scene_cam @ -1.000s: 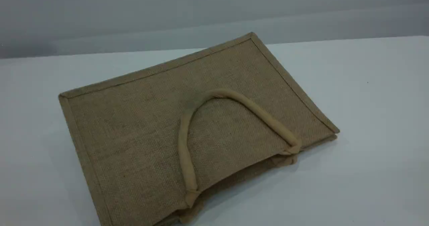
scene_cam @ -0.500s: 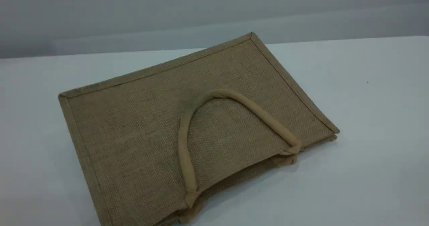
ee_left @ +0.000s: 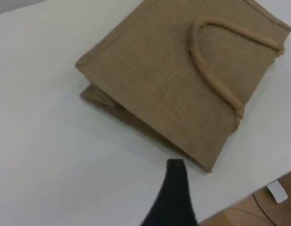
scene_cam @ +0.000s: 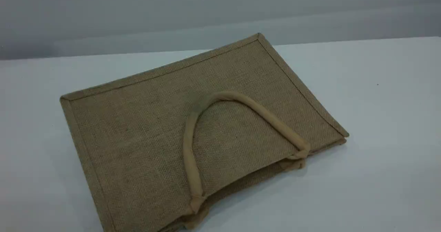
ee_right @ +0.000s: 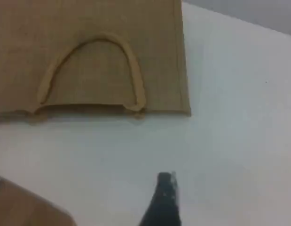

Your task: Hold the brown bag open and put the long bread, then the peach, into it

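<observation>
The brown bag (scene_cam: 137,132) lies flat on the white table, its mouth toward the near right. One padded beige handle (scene_cam: 188,156) is folded back over its upper side. The left wrist view shows the bag (ee_left: 154,84) ahead of my left gripper (ee_left: 176,172), which hovers just off the bag's near corner with nothing in it. In the right wrist view the bag (ee_right: 89,28) lies beyond my right gripper (ee_right: 166,181), apart from it across bare table. Only one dark fingertip of each gripper shows. Both stand closed. The long bread and the peach are out of view.
White table (scene_cam: 379,122) extends to the right of the bag and in front of it, with a grey wall (scene_cam: 220,11) behind. The left wrist view shows the table's edge and a brown floor (ee_left: 258,212) with a white tag (ee_left: 277,190).
</observation>
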Robot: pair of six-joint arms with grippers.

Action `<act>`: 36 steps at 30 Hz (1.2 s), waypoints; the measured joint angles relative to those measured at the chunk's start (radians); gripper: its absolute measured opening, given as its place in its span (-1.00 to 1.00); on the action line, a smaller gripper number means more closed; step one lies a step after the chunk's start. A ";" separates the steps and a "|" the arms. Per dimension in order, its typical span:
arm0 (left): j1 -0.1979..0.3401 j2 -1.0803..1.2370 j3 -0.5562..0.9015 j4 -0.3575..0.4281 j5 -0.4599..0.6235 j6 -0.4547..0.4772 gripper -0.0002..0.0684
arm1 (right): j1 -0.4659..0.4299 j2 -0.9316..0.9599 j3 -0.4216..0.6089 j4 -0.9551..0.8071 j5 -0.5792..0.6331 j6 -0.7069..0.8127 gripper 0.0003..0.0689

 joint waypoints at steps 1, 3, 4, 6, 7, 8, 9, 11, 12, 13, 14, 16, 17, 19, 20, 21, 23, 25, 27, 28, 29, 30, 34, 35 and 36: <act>0.000 0.000 0.000 0.000 0.000 0.000 0.68 | 0.000 0.000 0.000 0.001 0.000 0.000 0.70; 0.000 0.000 0.006 0.000 -0.008 -0.005 0.68 | 0.000 0.000 0.000 0.006 0.000 0.000 0.70; 0.000 0.000 0.013 -0.001 -0.016 -0.014 0.68 | 0.000 0.000 0.000 0.006 0.000 0.001 0.70; 0.000 0.000 0.038 -0.001 -0.047 -0.016 0.68 | 0.000 0.000 0.000 0.008 0.000 0.002 0.70; 0.000 0.000 0.052 -0.001 -0.062 -0.019 0.68 | 0.000 0.000 0.000 0.008 0.000 0.003 0.70; 0.000 0.000 0.068 0.000 -0.075 -0.019 0.68 | 0.000 0.000 0.000 0.008 0.000 0.004 0.70; 0.000 0.000 0.084 0.000 -0.080 -0.019 0.68 | 0.000 0.000 0.000 0.008 0.000 0.004 0.70; 0.000 0.000 0.108 0.000 -0.090 -0.019 0.68 | 0.000 0.000 0.000 0.008 0.000 0.004 0.70; 0.000 0.000 0.118 0.000 -0.092 -0.019 0.68 | 0.000 0.000 0.000 0.008 0.000 0.004 0.70; 0.000 0.000 0.126 0.000 -0.092 -0.019 0.68 | 0.000 0.000 0.000 0.008 0.000 0.004 0.70; 0.000 0.000 0.130 0.000 -0.092 -0.019 0.68 | 0.000 0.000 0.000 0.008 0.000 0.004 0.70; 0.000 0.000 0.131 0.000 -0.091 -0.019 0.68 | 0.000 0.000 0.000 0.008 0.000 0.004 0.70; 0.000 0.000 0.131 0.000 -0.091 -0.019 0.68 | 0.000 0.000 0.000 0.008 0.000 0.004 0.70; 0.000 0.000 0.131 0.000 -0.091 -0.020 0.68 | 0.000 0.000 0.000 0.008 0.000 0.004 0.70; 0.000 0.000 0.131 0.000 -0.091 -0.020 0.68 | 0.000 0.000 0.000 0.008 0.000 0.004 0.70; 0.000 0.000 0.131 0.000 -0.091 -0.020 0.68 | 0.000 0.000 0.000 0.008 0.000 0.004 0.70; 0.000 0.000 0.131 0.000 -0.091 -0.020 0.68 | 0.000 0.000 0.000 0.008 0.001 0.004 0.70; 0.000 0.000 0.131 0.000 -0.089 -0.020 0.68 | 0.000 0.000 0.000 0.008 0.001 0.004 0.70; 0.000 0.000 0.131 0.000 -0.089 -0.020 0.68 | 0.000 0.000 0.000 0.008 0.001 0.004 0.70; 0.000 0.000 0.131 0.000 -0.089 -0.020 0.68 | 0.000 0.000 0.000 0.008 0.001 0.004 0.70; 0.000 0.000 0.131 0.000 -0.089 -0.020 0.68 | 0.000 0.000 0.000 0.008 0.001 0.004 0.70; 0.000 0.000 0.131 0.000 -0.089 -0.020 0.68 | 0.000 0.000 0.000 0.008 0.001 0.004 0.70; 0.000 0.000 0.131 0.000 -0.089 -0.020 0.68 | 0.000 0.000 0.000 0.008 0.001 0.004 0.70; 0.000 0.000 0.131 0.000 -0.089 -0.020 0.68 | 0.000 0.000 0.000 0.008 0.001 0.004 0.70; 0.002 0.000 0.131 0.000 -0.089 -0.019 0.68 | 0.000 0.000 0.000 0.008 0.001 0.004 0.70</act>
